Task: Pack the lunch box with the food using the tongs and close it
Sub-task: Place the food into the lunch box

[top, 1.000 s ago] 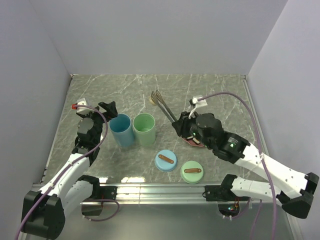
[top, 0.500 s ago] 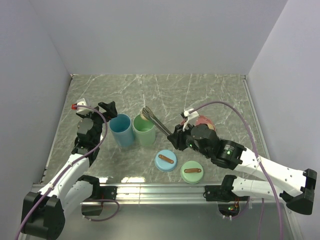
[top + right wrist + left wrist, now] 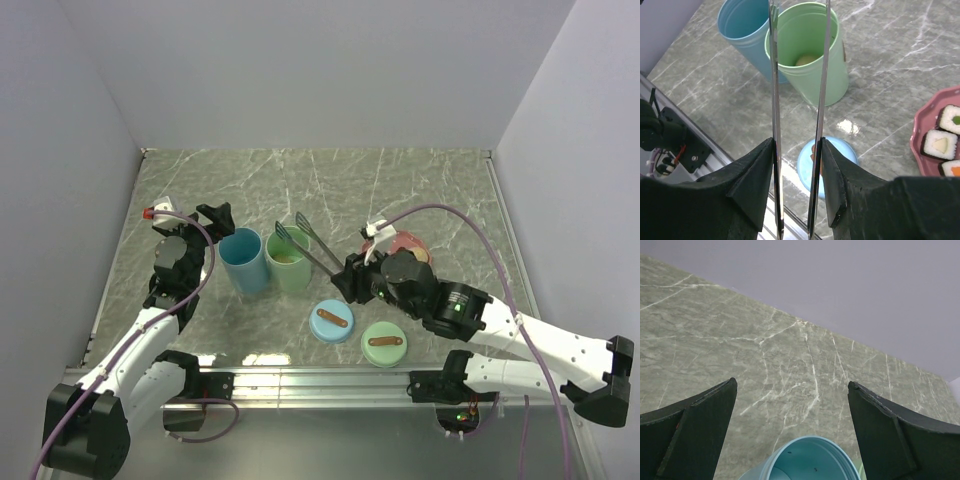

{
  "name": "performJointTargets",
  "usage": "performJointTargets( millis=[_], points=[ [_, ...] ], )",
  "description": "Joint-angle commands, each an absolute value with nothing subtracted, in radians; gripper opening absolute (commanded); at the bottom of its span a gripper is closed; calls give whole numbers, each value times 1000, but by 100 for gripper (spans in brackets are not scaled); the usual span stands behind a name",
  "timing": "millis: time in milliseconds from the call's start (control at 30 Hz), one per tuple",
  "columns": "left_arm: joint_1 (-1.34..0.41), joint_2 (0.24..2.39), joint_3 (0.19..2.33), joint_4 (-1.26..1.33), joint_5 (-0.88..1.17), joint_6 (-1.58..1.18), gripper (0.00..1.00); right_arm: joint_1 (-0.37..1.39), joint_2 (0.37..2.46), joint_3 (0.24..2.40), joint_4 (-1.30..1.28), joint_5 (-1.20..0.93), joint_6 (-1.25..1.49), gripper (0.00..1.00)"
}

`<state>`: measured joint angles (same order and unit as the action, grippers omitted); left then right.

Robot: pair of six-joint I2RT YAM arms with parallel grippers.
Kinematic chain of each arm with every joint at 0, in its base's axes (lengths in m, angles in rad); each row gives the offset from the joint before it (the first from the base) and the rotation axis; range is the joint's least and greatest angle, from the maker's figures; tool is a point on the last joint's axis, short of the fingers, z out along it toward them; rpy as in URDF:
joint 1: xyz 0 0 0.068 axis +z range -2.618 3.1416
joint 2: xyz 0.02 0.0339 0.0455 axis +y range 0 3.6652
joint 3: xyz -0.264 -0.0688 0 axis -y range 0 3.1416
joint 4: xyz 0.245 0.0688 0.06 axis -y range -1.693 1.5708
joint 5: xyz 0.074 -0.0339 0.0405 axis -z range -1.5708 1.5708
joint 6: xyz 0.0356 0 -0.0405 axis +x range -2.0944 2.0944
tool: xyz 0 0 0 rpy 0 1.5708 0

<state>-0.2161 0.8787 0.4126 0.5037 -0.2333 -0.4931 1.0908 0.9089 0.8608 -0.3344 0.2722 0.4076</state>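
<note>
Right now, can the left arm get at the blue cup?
Probably yes: the left gripper is open by the blue cup, nothing between them; the tongs hover at the green cup.

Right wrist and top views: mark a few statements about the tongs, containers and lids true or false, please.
1. The right tool grips the tongs, which point toward the green container. True.
2. The green container is empty. False: a pale round food piece lies inside.
3. Both lids sit on their containers. False: the blue lid and green lid lie on the table.
4. The left tool is open and holds nothing. True.
5. Sushi pieces lie on the pink plate. True.
</note>
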Motion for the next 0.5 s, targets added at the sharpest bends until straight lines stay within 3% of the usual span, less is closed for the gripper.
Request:
performJointTargets(
  millis=[0, 233, 467],
  points=[
    [-210, 864, 428, 531, -222, -506, 99, 1101, 874, 868, -322, 331, 429, 49],
    [-212, 856, 425, 534, -216, -506, 99, 1097, 825, 861, -422, 618, 528, 48],
    [-210, 857, 425, 538, -203, -508, 100, 1045, 870, 893, -710, 888, 787, 48]
  ],
)
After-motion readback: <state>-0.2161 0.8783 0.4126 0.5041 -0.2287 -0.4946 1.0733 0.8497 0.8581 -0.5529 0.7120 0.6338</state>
